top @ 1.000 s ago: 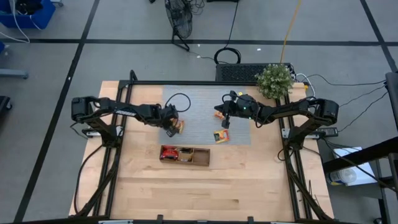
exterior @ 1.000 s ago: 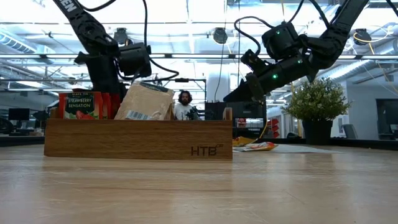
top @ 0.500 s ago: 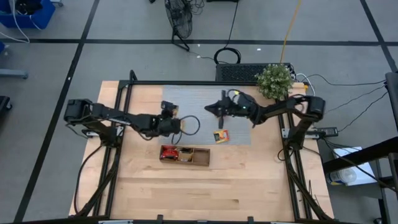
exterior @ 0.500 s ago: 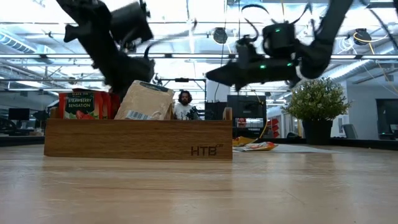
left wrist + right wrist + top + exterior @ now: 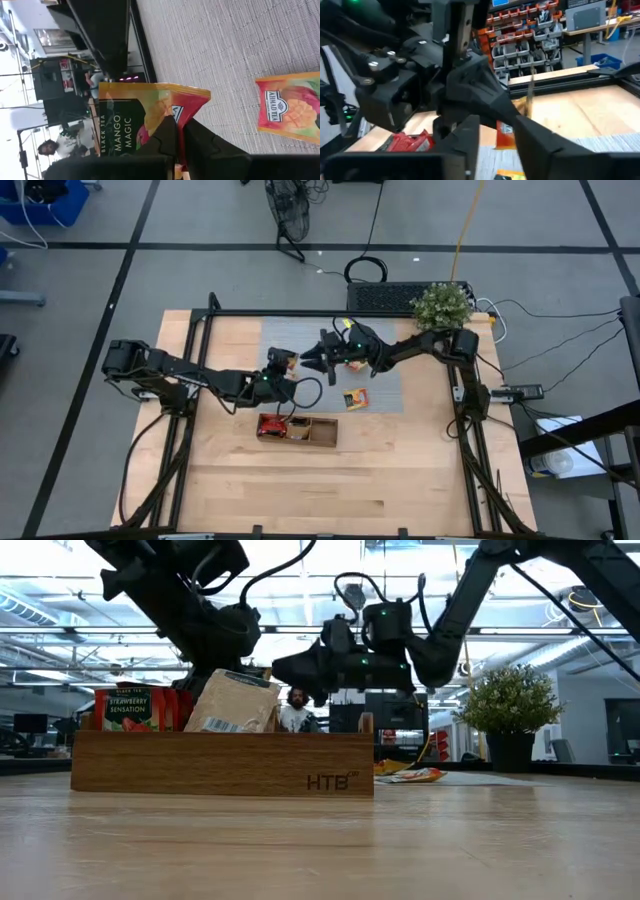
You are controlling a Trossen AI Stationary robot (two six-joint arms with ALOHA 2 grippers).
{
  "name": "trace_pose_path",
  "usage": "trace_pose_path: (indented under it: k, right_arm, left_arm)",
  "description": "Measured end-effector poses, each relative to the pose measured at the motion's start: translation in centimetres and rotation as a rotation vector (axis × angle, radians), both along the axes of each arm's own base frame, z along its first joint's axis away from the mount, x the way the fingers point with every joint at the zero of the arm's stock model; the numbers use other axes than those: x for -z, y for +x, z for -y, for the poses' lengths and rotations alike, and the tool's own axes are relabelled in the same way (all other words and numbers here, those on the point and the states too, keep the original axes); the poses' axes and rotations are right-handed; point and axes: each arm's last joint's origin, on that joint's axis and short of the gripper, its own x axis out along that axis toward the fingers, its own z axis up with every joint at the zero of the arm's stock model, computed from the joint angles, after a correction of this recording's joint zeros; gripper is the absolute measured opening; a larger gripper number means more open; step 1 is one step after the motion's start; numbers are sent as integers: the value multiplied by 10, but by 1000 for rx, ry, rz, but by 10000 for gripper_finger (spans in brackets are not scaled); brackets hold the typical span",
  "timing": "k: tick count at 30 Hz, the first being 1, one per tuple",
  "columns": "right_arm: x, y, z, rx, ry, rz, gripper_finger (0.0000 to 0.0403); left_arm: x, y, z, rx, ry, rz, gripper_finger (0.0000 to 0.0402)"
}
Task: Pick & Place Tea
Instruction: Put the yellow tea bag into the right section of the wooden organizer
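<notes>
High view straight down over table (image 5: 230, 480), low view level along tabletop, 2 close wrist views, all showing tea packets

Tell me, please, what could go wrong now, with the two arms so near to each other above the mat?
The left gripper pinches its mango tea packet only at one corner, so it may slip or twist out. The right gripper reaches to almost the same spot above the grey mat; the arms could collide or knock the packet loose before it reaches the wooden tray.
</notes>
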Motion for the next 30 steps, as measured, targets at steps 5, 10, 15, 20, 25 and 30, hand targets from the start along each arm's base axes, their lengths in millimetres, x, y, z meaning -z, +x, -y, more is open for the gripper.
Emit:
trace_pose_path:
  k: [5, 10, 15, 20, 25, 30]
  right_arm:
    - [-5, 7, -8, -18, -14, 15, 162]
    - [-8, 15, -9, -2, -53, -23, 171]
    - [-10, 17, -7, 1, -68, -24, 138]
    - [-9, 17, -7, 7, -65, -32, 71]
    - [-6, 16, -5, 54, -56, -50, 21]
    - [-8, 15, -3, 57, -61, -50, 37]
  left_arm:
    - [0, 1, 1, 26, -32, 6, 12]
    - [0, 2, 3, 38, -46, 24, 23]
    - [0, 2, 4, 35, -54, 33, 12]
    - [0, 2, 7, 43, -52, 32, 19]
    - [-1, 1, 8, 37, -37, 32, 14]
    - [0, 1, 8, 35, -35, 25, 14]
